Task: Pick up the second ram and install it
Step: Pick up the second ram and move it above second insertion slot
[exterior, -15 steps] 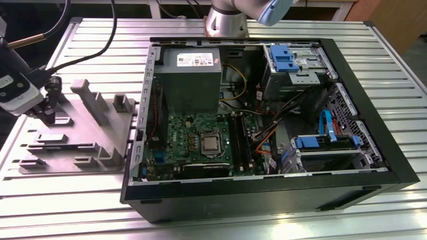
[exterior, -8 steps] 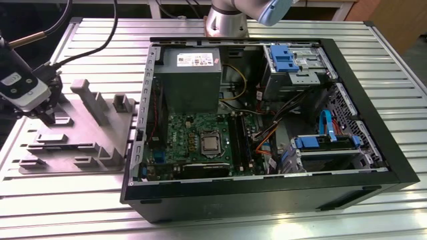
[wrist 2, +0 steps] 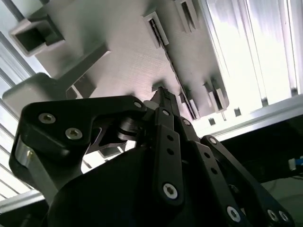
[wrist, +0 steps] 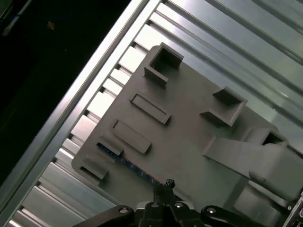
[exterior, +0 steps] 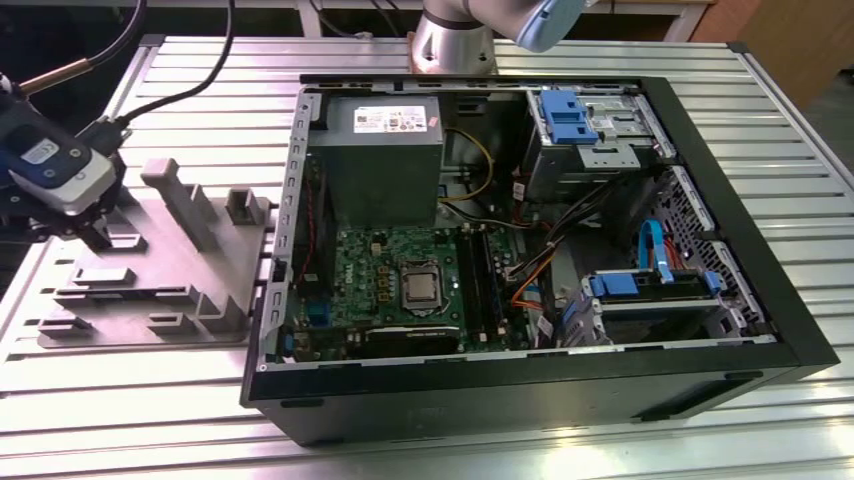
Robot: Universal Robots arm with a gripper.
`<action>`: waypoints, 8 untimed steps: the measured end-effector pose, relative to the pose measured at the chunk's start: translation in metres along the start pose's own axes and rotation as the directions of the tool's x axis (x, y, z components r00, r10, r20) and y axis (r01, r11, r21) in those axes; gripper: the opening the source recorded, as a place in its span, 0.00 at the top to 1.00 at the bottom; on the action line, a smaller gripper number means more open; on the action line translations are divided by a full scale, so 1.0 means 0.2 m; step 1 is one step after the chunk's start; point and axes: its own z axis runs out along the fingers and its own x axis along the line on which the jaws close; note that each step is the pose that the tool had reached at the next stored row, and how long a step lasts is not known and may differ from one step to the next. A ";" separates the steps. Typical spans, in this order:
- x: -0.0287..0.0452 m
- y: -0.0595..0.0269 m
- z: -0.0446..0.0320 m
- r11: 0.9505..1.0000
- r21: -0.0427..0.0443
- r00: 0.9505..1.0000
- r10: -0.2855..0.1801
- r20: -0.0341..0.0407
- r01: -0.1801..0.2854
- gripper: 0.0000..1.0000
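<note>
- The black metal gripper point(exterior: 96, 238) is over the grey moulded plastic holder tray point(exterior: 160, 300), w/ its tips some way above the tray top.
- Fingers point(wrist 2: 163, 101): pulled close together, v. narrow, coming to one point in both wrist views. They don't pinch anything.
- The second ram point(wrist: 128, 163) is a long thin dark strip w/ tiny blue bits on it. It stands on its thin edge in a slot of the tray.
- One end of the strip runs on past the fingertips; the other end stops near the tray's rim, away from the fingers.
- Low grey blocks sit at both ends of the slot, and two long flat blocks lie just beside the strip, so it's tight on that side of the fingers.
- A tall grey fin point(exterior: 200, 215) stands up from the tray near the fingers, on the side twd the big black open computer case point(exterior: 534, 390). Less room there.
- The case wall rises just past the tray edge, well apart from the fingers. A green circuit board point(exterior: 387, 270) lies flat inside it.
- On the far side of the strip from the fingers, the tray ends and the ribbed silver metal table point(exterior: 134, 400) starts; past that the table edge drops to dark floor.
- Over the tray it's all open air.
</note>
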 end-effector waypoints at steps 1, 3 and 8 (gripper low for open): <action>0.000 0.000 0.002 1.000 0.000 1.000 -0.018 -0.001 0.018 0.90; 0.000 0.000 0.005 0.999 -0.002 0.999 -0.054 -0.002 0.054 0.90; 0.000 -0.001 0.014 0.990 -0.004 0.990 -0.144 -0.006 0.144 0.90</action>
